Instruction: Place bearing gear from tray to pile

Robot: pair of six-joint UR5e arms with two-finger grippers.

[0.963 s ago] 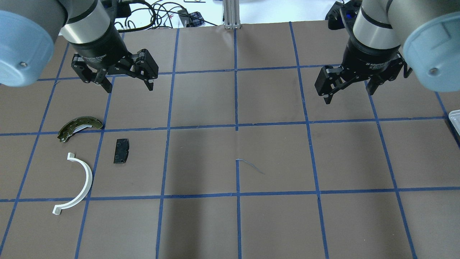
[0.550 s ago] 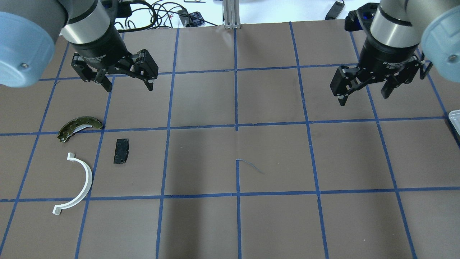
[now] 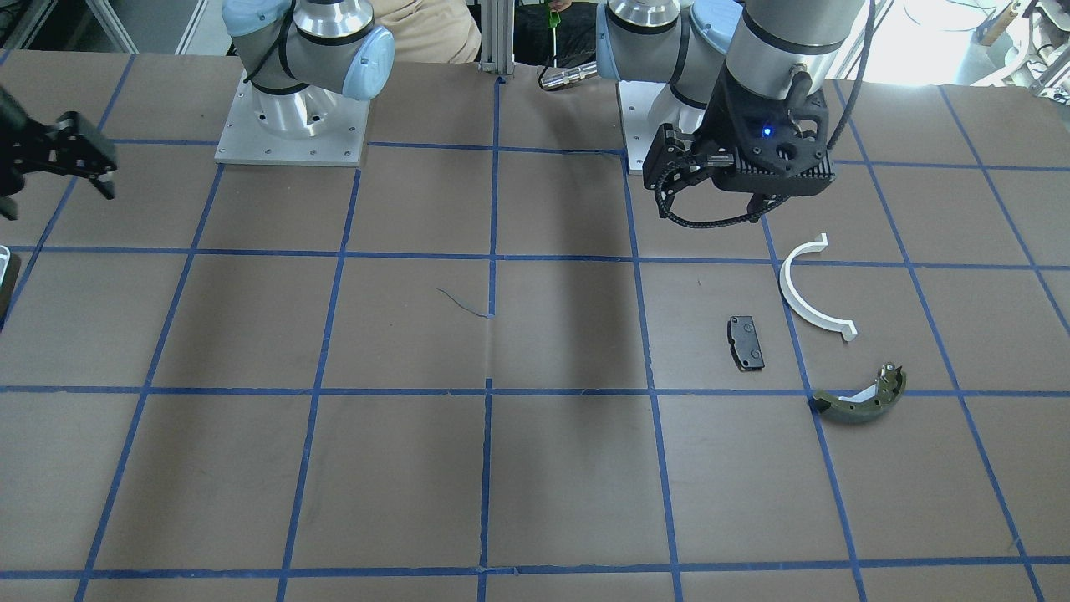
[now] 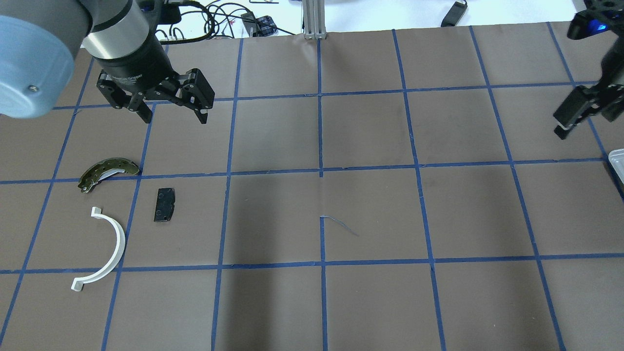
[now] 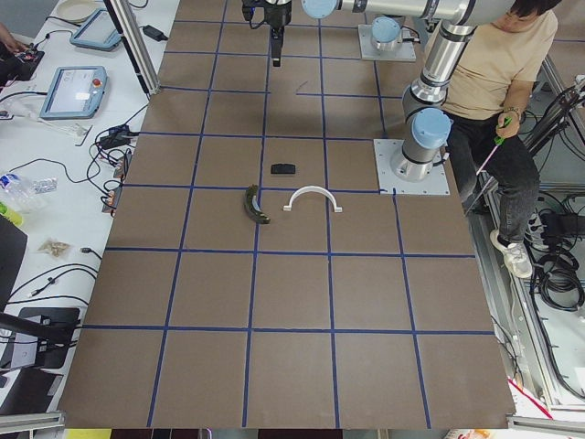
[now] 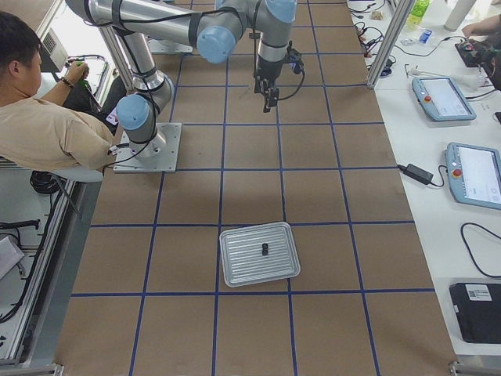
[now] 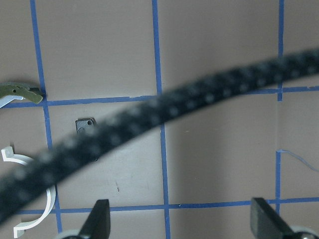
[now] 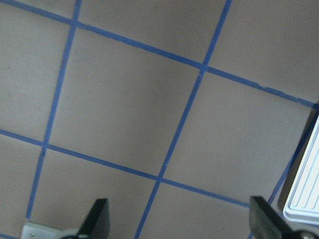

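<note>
A small dark gear (image 6: pixel 264 250) is seen lying near the middle of a silver tray (image 6: pixel 239 270). The tray is set flat on the brown counter (image 4: pixel 370 209), at the end on the robot's right. The counter is marked into squares by blue tape lines. The pile is found at the other end, on the robot's left. It is made of three loose parts: a white half-ring (image 4: pixel 114 243), a black pad (image 4: pixel 165 205) and a green curved shoe (image 4: pixel 108 171). The three parts are laid near each other, but none is touched by another. The gear is kept well apart from the pile, with many squares between them. The right pincer (image 8: pixel 179 221) is held in the air over bare counter, and its two fingers are spread wide with nothing between them. Only a corner of the tray is caught by its wrist camera, off to one side. The left pincer (image 4: pixel 174 117) is held above the counter near the pile, also spread wide and with nothing in it. No part is touched by it. A person (image 6: pixel 47 125) in a tan shirt is seated beside the robot.
</note>
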